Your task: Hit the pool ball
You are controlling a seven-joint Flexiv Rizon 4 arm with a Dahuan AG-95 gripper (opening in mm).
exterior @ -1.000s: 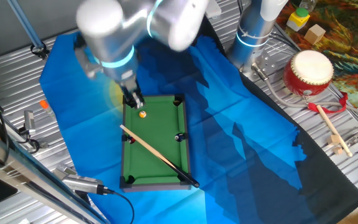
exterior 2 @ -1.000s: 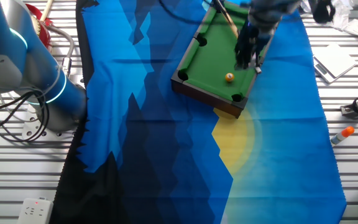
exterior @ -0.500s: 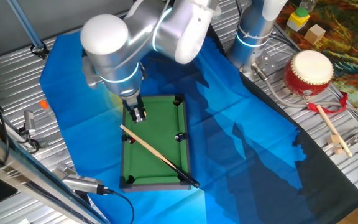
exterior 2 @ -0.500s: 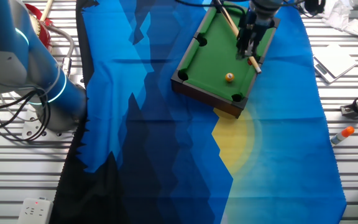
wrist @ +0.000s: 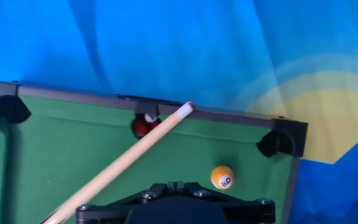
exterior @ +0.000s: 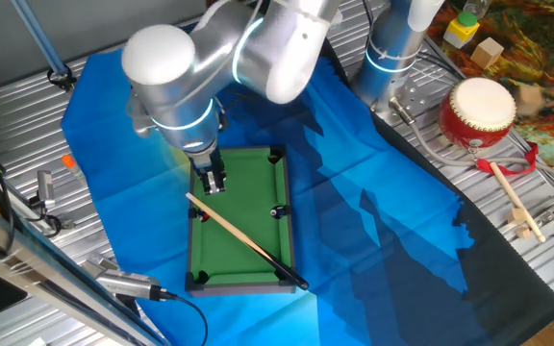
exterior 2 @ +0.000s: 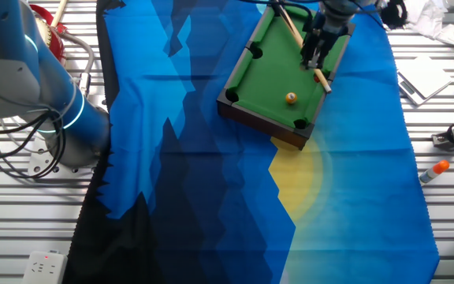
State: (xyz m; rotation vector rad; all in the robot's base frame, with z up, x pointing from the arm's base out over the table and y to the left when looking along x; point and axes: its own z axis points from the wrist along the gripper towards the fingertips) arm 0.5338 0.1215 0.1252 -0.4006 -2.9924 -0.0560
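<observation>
Lying on the green felt toy pool table (exterior 2: 270,59), the tiny glossy orange pool ball (exterior 2: 291,98) sits between the jaws (exterior 2: 315,65) and the corner pocket, while the thin wooden cue (wrist: 126,156) angles toward the side pocket; the jaws are closed.

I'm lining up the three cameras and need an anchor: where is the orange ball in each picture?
One fixed view: not visible, hidden behind the gripper.
Other fixed view: orange ball on the green felt near the toy pool table's near end.
Hand view: orange ball at lower right.
Shared landmark: the wooden cue.
</observation>
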